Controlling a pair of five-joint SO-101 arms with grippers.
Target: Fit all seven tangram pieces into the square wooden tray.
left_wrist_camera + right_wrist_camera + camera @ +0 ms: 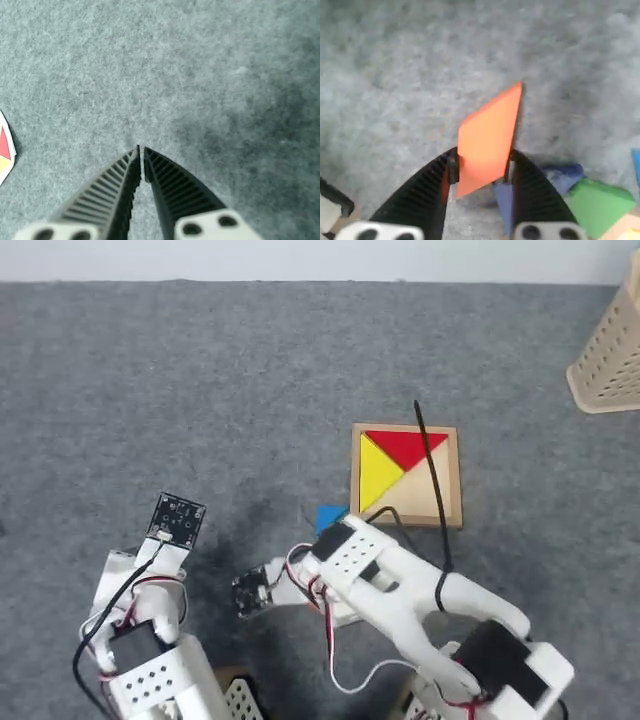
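A: Quick pass: any text, numbers, labels or signs?
B: Nothing readable in any view.
A: What about the dark camera board (178, 520) on an arm's wrist in the high view?
B: Any marks on it are too small to tell.
A: And the white-edged flat thing (4, 147) at the rim of the left wrist view?
B: It has red and yellow patches, but no letters or digits I can make out.
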